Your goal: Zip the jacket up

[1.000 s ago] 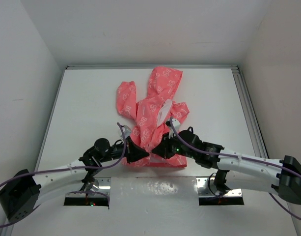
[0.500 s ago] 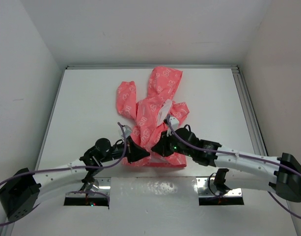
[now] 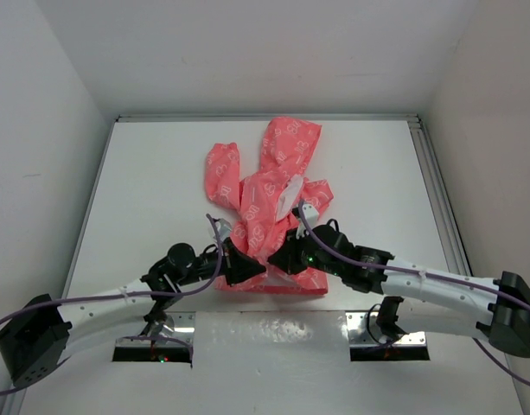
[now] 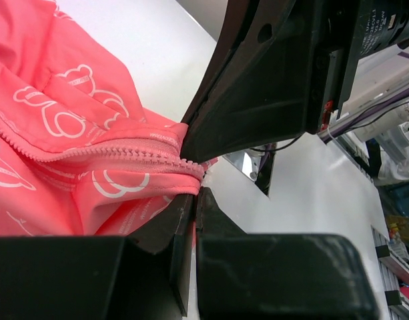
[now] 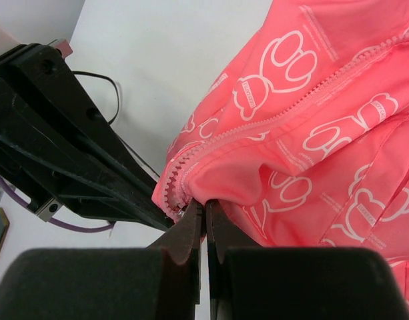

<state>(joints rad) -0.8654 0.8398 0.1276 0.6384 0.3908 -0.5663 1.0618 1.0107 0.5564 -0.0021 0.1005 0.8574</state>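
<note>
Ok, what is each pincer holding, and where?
Both grip the jacket at its hem by the zipper end: left pincer one side, right pincer the other.

**Two white arms with black ends**

The left arm [image 3: 100,304] and right arm [image 3: 442,288] have glossy white shells dotted with small dark screws, black joints and boxy black outer blocks. Purple cables [image 3: 334,251] loop along both. The left end effector [image 3: 258,271] and right end effector [image 3: 273,263] are matte-black wedges.

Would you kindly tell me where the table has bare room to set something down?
Bare table lies left of the jacket and right of it, up to the side rail. Behind the hood only a narrow strip. Crowded: the near middle, where the left end effector and right end effector grip the jacket.
</note>
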